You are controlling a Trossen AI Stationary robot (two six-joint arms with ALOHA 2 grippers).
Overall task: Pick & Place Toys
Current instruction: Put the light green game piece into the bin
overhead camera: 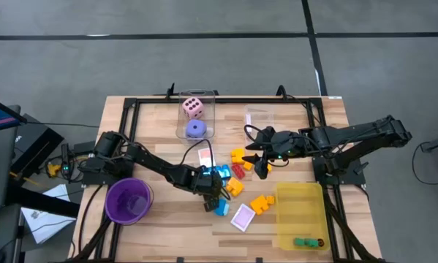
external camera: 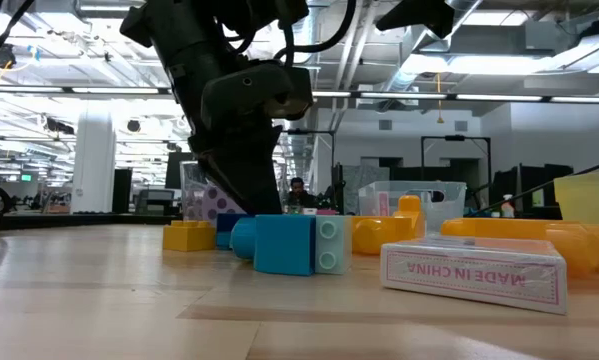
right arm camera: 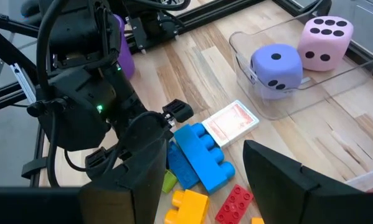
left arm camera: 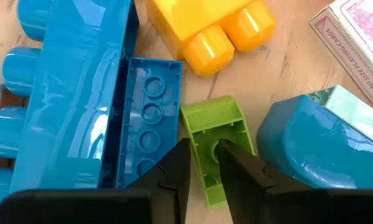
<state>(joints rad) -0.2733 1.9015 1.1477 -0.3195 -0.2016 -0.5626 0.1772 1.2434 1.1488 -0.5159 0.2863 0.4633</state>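
Observation:
Toys lie loose mid-table: a long blue block (left arm camera: 80,93), a yellow block (left arm camera: 211,25), a blue-and-mint block (left arm camera: 317,143), card boxes (overhead camera: 243,217) and a small green block (left arm camera: 214,140) that lies with its hollow side showing. My left gripper (left arm camera: 205,171) reaches down among them and is closing on the green block. In the low view the blue block (external camera: 289,243) hides its fingertips. My right gripper (right arm camera: 205,180) hangs open above the red (overhead camera: 238,170) and yellow blocks (overhead camera: 238,155), holding nothing. My left gripper has one side wall of the green block (left arm camera: 202,168) between its two fingers. One finger (left arm camera: 236,168) stands in the block's hollow and the other (left arm camera: 174,171) is outside, next to the long blue block. The fingers slant down from the table's left. The block lies on the table.
A clear box (overhead camera: 197,117) at the far edge holds a pink die (overhead camera: 193,107) and a purple die (overhead camera: 197,129). A purple cup (overhead camera: 129,201) stands near left. A yellow tray (overhead camera: 300,212) near right holds a few small pieces. Blocks crowd round the left gripper.

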